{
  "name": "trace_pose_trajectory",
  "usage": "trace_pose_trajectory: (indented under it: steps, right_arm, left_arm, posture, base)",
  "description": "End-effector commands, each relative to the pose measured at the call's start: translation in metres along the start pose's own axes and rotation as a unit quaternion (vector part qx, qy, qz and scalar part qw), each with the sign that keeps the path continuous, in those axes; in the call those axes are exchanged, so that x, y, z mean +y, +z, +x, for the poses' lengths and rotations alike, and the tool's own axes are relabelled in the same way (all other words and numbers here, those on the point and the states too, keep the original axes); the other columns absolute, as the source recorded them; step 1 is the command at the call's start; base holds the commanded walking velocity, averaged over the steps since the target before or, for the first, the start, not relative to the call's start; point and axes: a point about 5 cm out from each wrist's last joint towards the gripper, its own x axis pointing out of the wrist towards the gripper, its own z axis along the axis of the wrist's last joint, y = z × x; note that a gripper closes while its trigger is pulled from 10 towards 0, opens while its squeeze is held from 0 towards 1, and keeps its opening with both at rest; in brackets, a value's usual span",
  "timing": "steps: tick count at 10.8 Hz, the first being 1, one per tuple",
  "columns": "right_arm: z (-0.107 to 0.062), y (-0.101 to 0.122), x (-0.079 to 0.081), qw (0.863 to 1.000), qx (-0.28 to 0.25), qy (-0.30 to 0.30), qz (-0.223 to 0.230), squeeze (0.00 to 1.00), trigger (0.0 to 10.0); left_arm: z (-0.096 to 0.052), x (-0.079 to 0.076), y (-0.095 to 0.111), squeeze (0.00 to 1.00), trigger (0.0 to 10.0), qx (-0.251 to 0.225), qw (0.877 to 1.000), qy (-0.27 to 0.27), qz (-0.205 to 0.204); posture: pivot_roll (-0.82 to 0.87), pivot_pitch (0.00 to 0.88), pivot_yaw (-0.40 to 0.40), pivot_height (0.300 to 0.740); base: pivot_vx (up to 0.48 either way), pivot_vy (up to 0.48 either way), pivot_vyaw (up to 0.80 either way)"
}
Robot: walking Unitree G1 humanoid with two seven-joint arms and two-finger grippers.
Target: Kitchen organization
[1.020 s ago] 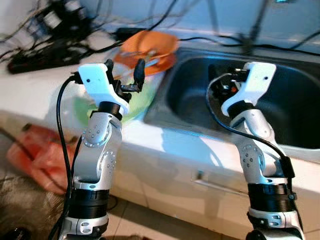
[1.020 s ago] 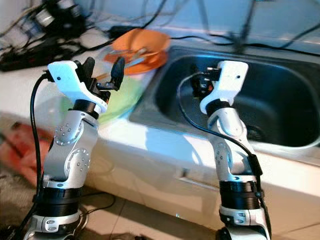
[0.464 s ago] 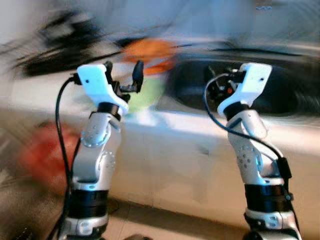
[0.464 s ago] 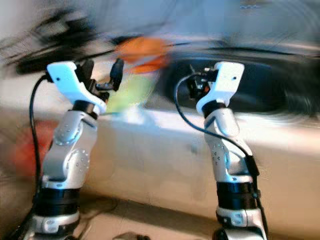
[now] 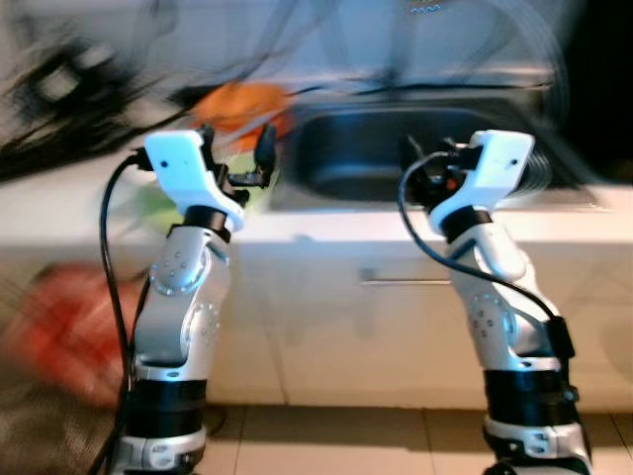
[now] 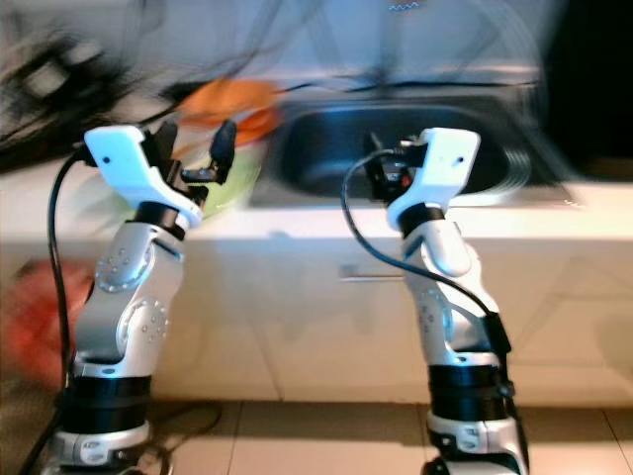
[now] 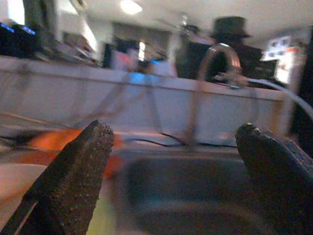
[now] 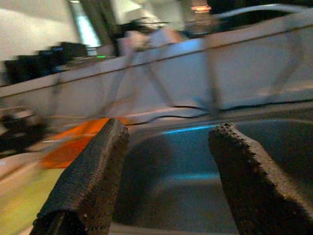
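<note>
A dark steel sink (image 5: 376, 148) is set into the white counter (image 5: 326, 226) in front of me. To its left lie a blurred orange plate (image 5: 237, 102) and a pale green plate (image 5: 158, 198). My left gripper (image 5: 237, 148) is raised before the plates, open and holding nothing; the left wrist view shows its fingers (image 7: 73, 171) wide apart, with the sink and a curved faucet (image 7: 215, 54) beyond. My right gripper (image 5: 425, 176) is raised before the sink, and the right wrist view shows its fingers (image 8: 93, 181) open and empty over the basin (image 8: 186, 161).
Dark cables and a power strip (image 5: 59, 79) clutter the counter's back left. A red bag (image 5: 54, 317) lies on the floor at the left. The cabinet front has a metal handle (image 5: 406, 282). Tiled floor (image 5: 336, 435) lies below.
The whole picture has shifted and blurred: the counter and sink now sit higher and farther, with more cabinet front and floor showing. Both arms keep their raised pose, grippers still open.
</note>
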Motion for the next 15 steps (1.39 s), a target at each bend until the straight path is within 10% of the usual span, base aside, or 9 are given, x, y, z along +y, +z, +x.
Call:
trace_pose_trajectory:
  steps: [1,15]
  right_arm:
    - [0.002,0.004,0.005,1.000,-0.006,0.008,0.002,0.00,10.0]
    - [-0.003,0.002,0.020,0.995,-0.002,0.090,-0.030,0.00,10.0]
  left_arm:
    - [0.003,0.003,0.002,0.00,10.0,0.002,1.000,0.004,0.010]
    - [0.000,0.014,-0.010,0.00,10.0,0.022,0.999,0.026,0.024]
  posture:
    - [0.02,0.052,0.070,0.740]
    - [0.02,0.048,0.080,0.740]
  base:
    - [0.000,0.000,0.00]
    - [0.300,0.000,0.00]
